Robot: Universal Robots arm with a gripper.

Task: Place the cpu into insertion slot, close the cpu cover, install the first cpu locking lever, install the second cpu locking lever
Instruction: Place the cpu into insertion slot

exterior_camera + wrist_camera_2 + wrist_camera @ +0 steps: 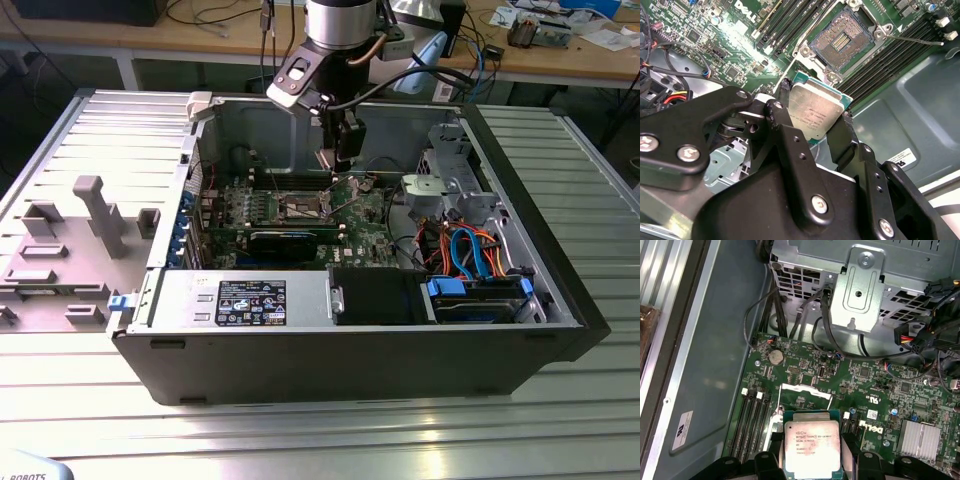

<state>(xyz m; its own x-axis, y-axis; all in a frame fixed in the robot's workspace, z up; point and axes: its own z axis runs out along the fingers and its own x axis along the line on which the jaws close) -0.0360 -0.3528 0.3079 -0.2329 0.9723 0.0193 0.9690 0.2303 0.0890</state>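
The gripper is clenched on the cpu, its two black fingers pressing on opposite edges of the chip. The cpu lies flat with its silver-grey metal top facing up toward both wrist cameras and its green edge showing around the lid. It is close to square, so no long axis stands out. In the first wrist view the cpu has its gripped sides running along the same line as the memory slots.

The chip hangs above the motherboard, near the insertion slot but not in it. The slot is open, its dark contact field bare inside the metal rim. A thin locking lever stands free beside it. A silvery frame, seemingly the cpu cover, stands raised just past the chip.

In the exterior view the gripper reaches down into the open computer case, over the green board.
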